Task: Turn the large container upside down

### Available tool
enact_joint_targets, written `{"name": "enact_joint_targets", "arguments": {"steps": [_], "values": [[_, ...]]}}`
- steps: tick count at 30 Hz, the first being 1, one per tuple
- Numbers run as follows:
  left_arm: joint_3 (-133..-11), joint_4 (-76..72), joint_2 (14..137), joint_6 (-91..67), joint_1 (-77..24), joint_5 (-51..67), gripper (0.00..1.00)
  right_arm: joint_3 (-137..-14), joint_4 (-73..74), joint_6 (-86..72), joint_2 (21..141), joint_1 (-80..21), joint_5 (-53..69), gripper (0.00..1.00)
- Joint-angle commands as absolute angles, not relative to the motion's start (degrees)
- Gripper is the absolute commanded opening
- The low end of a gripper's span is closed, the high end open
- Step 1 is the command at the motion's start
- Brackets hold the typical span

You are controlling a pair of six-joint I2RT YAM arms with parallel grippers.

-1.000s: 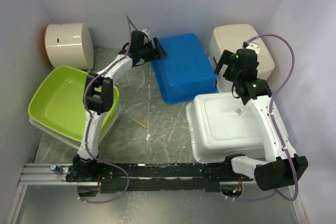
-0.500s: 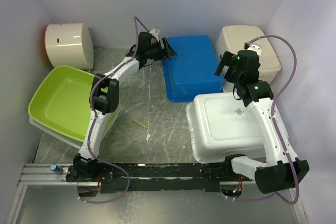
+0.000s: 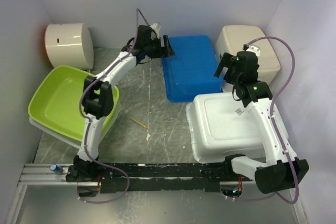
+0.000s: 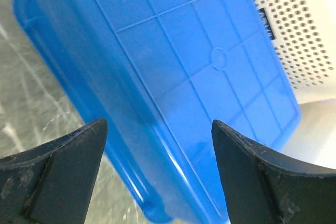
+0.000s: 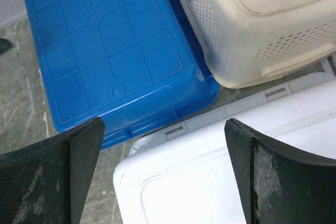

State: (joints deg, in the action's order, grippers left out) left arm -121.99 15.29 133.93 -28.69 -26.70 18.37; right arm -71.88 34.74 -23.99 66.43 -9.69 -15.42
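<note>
The large container is a glossy white tub lying base up at the front right, with a small label sticker on its base. Its far left corner shows in the right wrist view. My right gripper hangs open above that far edge, nothing between its fingers. My left gripper is open at the far left edge of the blue tub. Its fingers are up above the tub, clear of its rim.
The blue tub lies base up, close against the cream perforated basket at the back right. A lime green tub sits on the left, with a white round bin behind it. A small wooden stick lies mid-table. Walls close in on three sides.
The left gripper and the blue tub have shifted right and back, and the cream basket has shifted right with the tub. The right arm has barely moved.
</note>
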Motion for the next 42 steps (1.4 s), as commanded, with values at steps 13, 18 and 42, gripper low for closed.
{"name": "enact_joint_targets", "arguments": {"steps": [13, 18, 42], "values": [[-93.88, 51.80, 83.26, -19.09, -19.43, -22.16, 1.00, -69.90, 27.33, -24.47, 72.03, -9.33, -10.12, 1.00], [-84.35, 51.15, 77.33, -24.21, -4.46, -16.10, 0.99, -69.54, 25.68, -25.40, 73.32, -9.40, -7.51, 1.00], [-79.19, 38.24, 79.02, -35.89, 0.35, -10.18, 0.79, -70.67, 26.08, -25.50, 74.16, -9.39, -5.68, 1.00]]}}
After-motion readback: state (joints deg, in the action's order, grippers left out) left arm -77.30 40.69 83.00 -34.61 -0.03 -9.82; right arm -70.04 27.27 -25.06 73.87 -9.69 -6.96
